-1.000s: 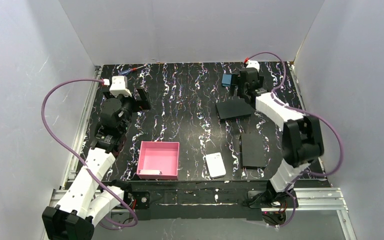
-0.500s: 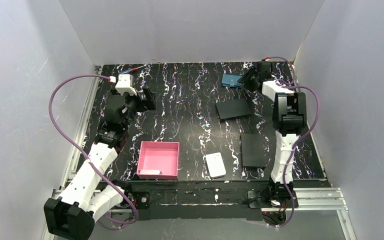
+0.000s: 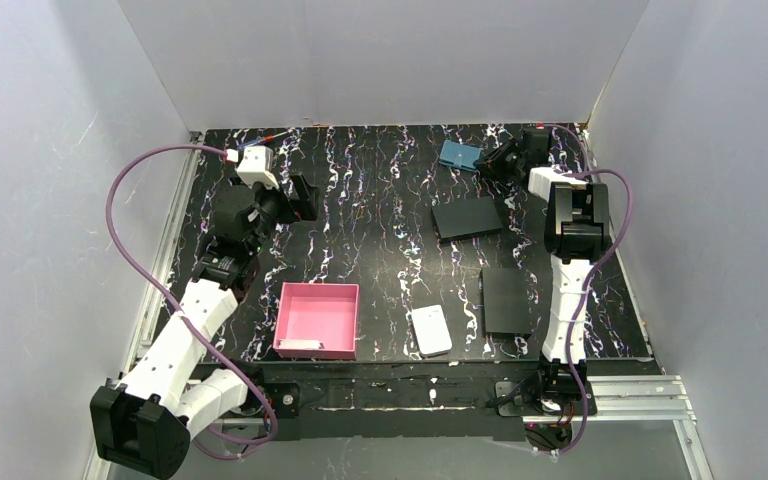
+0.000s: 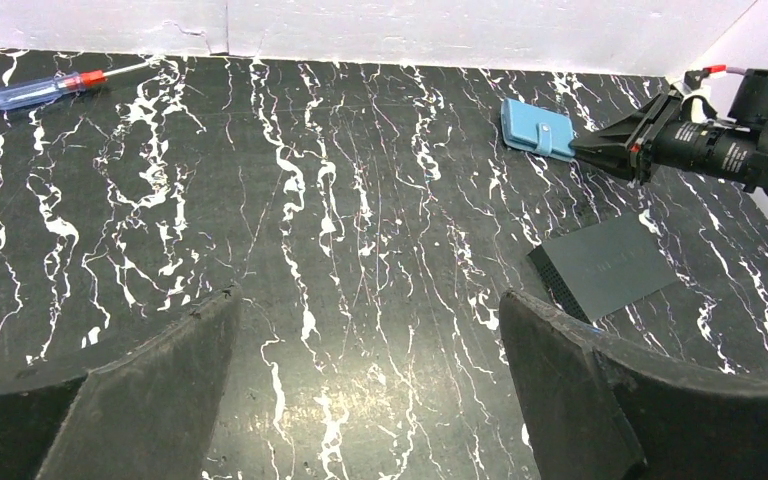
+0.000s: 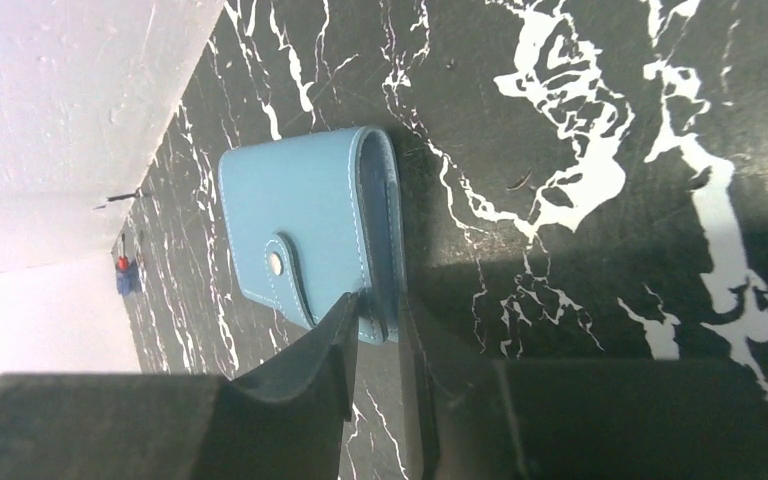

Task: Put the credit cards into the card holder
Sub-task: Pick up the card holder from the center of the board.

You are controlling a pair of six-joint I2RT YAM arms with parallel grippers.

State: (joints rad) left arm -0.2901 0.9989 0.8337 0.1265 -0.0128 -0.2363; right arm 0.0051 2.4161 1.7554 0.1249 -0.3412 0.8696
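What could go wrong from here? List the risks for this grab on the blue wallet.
1. The right gripper pinches only a corner of the card holder, at its strap-side edge. Once lifted, it may swivel or slip out.
2. The snap strap looks fastened, so nothing can go in until it is opened, likely a fiddly two-arm job.

Your tabletop [image 3: 380, 230]: black, veined white like marble. Plain pale walls [image 3: 380, 60] box it in at far, left and right. Aluminium rails [image 3: 640, 390] run along the near and left edges. Light even, shadows soft.
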